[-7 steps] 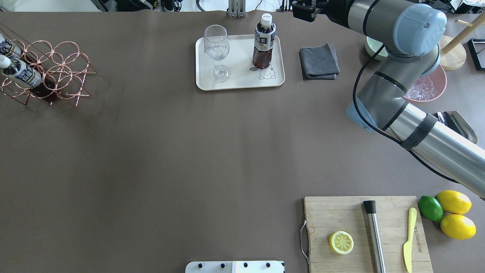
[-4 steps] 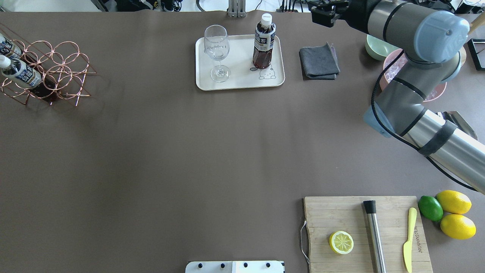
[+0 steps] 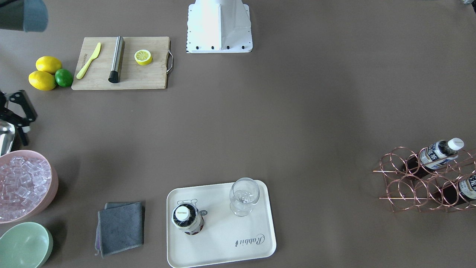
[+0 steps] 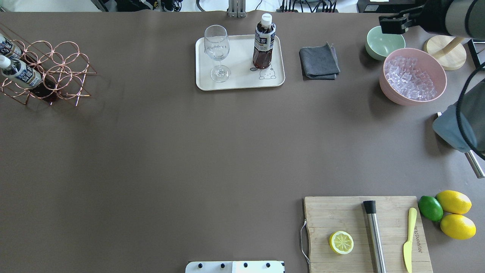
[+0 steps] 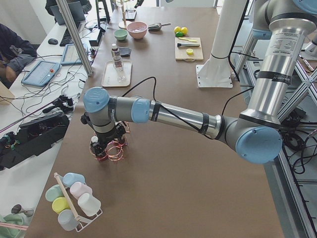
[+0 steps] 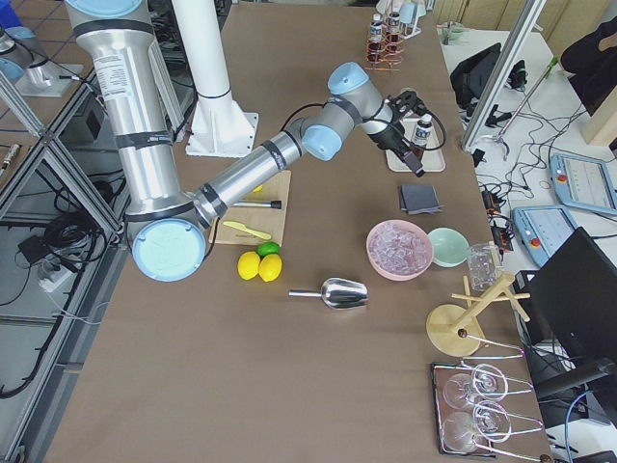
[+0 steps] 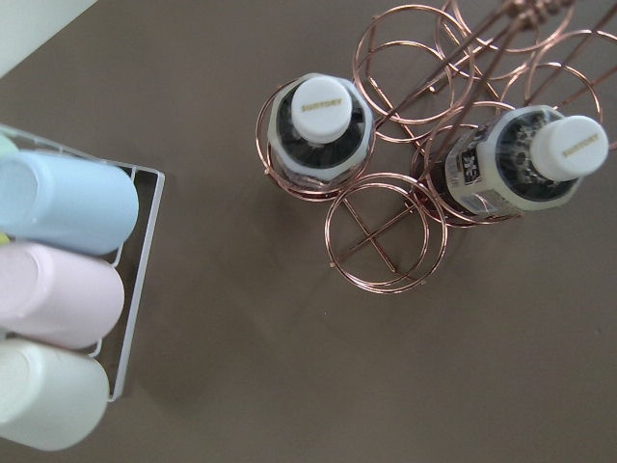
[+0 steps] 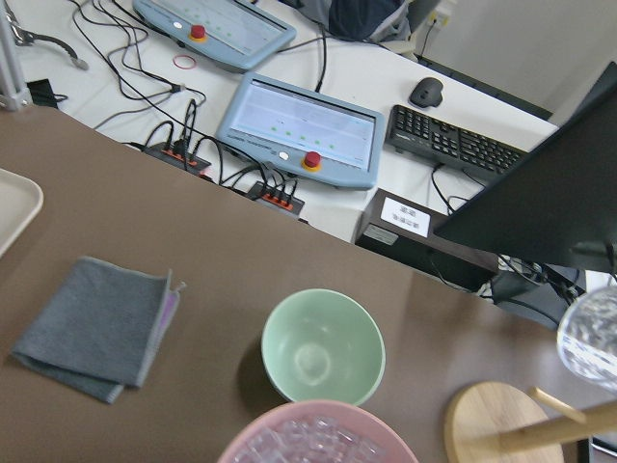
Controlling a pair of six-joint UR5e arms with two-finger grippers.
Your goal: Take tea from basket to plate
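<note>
One tea bottle [image 4: 264,41] stands upright on the cream plate [image 4: 238,81], near its bear drawing; from the front it shows as the same tea bottle [image 3: 187,219] on the plate [image 3: 223,242]. Two more bottles [image 4: 21,72] [image 7: 318,121] sit in the copper wire basket [image 4: 57,72] at the far left. My right gripper [image 4: 390,23] hangs high over the mint bowl, far from the plate, holding nothing, its jaws looking spread. My left gripper [image 5: 105,144] hovers over the basket [image 5: 113,149]; it is open and holds nothing.
A stemmed glass [image 4: 216,51] shares the plate. Right of it lie a grey cloth [image 4: 319,61], a mint bowl [image 4: 380,47] and a pink bowl of ice [image 4: 413,76]. A cutting board [image 4: 365,233] and citrus [image 4: 452,212] are near right. Pastel cups [image 7: 58,289] flank the basket.
My right arm has swung back to the right, away from the plate, uncovering both bowls. The tea on the plate and the basket have not moved.
</note>
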